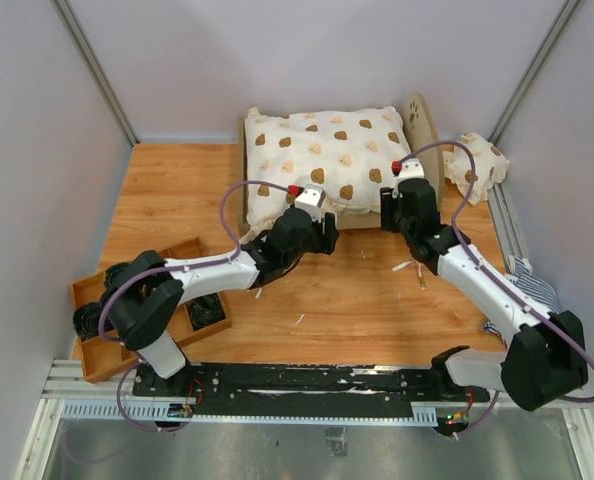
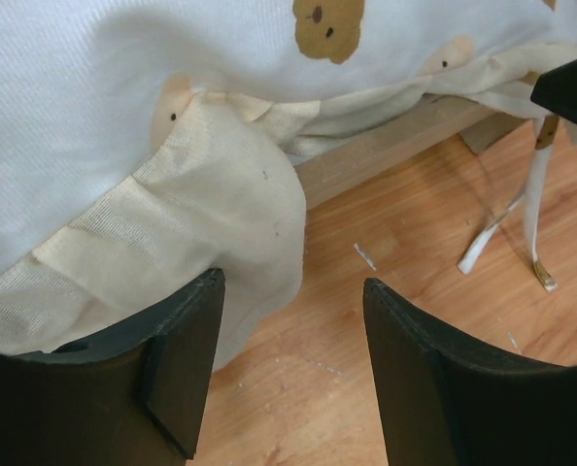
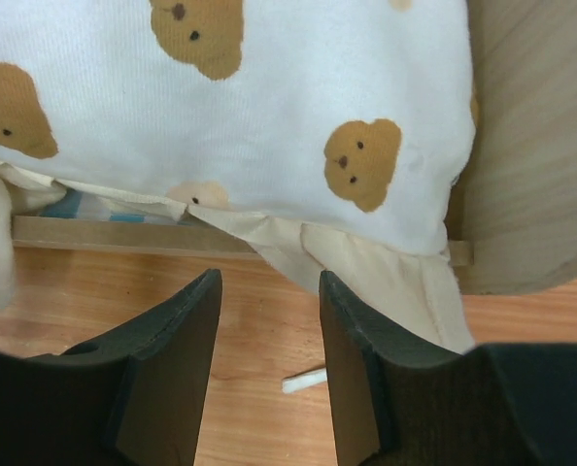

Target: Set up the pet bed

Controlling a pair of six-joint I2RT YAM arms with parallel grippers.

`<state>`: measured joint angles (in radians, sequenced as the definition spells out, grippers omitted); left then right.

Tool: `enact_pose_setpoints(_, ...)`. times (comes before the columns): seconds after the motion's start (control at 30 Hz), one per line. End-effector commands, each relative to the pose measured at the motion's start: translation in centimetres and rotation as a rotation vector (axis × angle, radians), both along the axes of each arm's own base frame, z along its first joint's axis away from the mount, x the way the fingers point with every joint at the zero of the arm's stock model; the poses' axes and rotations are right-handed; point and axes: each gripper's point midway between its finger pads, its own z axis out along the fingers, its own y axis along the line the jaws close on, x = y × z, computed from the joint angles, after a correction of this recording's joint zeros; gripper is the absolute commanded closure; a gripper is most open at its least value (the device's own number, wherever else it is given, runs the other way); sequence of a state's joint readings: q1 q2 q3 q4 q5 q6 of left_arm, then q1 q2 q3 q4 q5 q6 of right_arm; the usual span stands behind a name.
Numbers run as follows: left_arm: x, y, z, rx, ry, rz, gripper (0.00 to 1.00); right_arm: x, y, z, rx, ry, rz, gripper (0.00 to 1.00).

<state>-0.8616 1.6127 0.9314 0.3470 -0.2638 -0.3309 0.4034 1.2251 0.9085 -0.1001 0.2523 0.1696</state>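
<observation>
Pet bed [image 1: 421, 120] (cover [image 1: 327, 150] on): left gripper [image 2: 293, 282], right gripper [image 3: 269, 277] extended at its front, spread

Wood-grain table [image 1: 337, 310]: pet bed [image 1: 420, 122] at rear centre, wooden tray [image 1: 97, 362] near left, small pillow [image 1: 477, 165] rear right, striped cloth [image 1: 532, 285] at right edge, white scraps [image 1: 405, 266] mid-table.

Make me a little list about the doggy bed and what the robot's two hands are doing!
bed: pet bed, far middle of the table, headboard at the right end
on the bed: bear-print cover, ruffle hanging over the near side
left gripper: open, holding nothing, by the middle of the cover's near edge
right gripper: open, holding nothing, by the near right corner
pillow: on the table beyond the headboard, not on the bed
tray: near left
</observation>
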Motion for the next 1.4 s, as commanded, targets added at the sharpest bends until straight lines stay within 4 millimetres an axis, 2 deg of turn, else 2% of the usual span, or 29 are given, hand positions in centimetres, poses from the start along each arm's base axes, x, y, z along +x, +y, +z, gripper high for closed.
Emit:
enact_pose_setpoints(0.0,1.8,-0.9,0.7,-0.044,-0.034,0.071,0.37,1.9,0.5,1.0,-0.108,-0.050,0.048,0.54)
enact_pose_setpoints(0.17,2.9,-0.6,-0.8,-0.021,-0.036,0.131,0.37,3.1,-0.2,-0.1,-0.220,-0.044,0.046,0.54)
enact_pose_setpoints(0.27,3.2,-0.3,-1.7,-0.002,-0.031,0.156,0.40,3.3,-0.2,-1.5,-0.255,-0.010,0.060,0.55)
enact_pose_setpoints(0.43,3.3,0.1,-2.0,0.016,-0.035,0.172,0.51,3.1,-0.4,-3.7,-0.292,0.036,0.075,0.60)
enact_pose_setpoints(0.57,3.4,0.6,-1.9,0.026,-0.044,0.187,0.68,3.0,-1.1,-3.8,-0.335,0.048,0.068,0.72)
enact_pose_setpoints(0.67,3.3,1.0,-1.7,0.035,-0.052,0.192,0.83,2.5,-2.2,-3.0,-0.379,0.040,0.045,0.96)
enact_pose_setpoints(0.77,3.0,1.4,-1.7,0.044,-0.057,0.191,0.98,1.6,-3.2,-1.8,-0.413,0.017,0.034,1.00)
enact_pose_setpoints(0.8,2.8,1.6,-1.7,0.047,-0.057,0.190,0.99,1.3,-3.3,-1.4,-0.420,0.007,0.041,1.00)
enact_pose_setpoints(1.0,2.3,2.9,-1.2,0.064,-0.074,0.200,1.00,0.6,-3.9,0.4,-0.369,-0.060,0.093,1.00)
enact_pose_setpoints(1.17,2.3,5.2,-0.8,0.074,-0.078,0.245,1.00,0.4,-4.2,1.0,-0.315,-0.047,0.111,1.00)
enact_pose_setpoints(1.27,2.4,5.9,-0.2,0.069,-0.086,0.257,1.00,0.3,-4.2,0.5,-0.279,-0.004,0.123,1.00)
enact_pose_setpoints(1.37,2.4,6.1,0.0,0.071,-0.089,0.259,1.00,-0.1,-5.1,-0.7,-0.266,0.080,0.052,0.96)
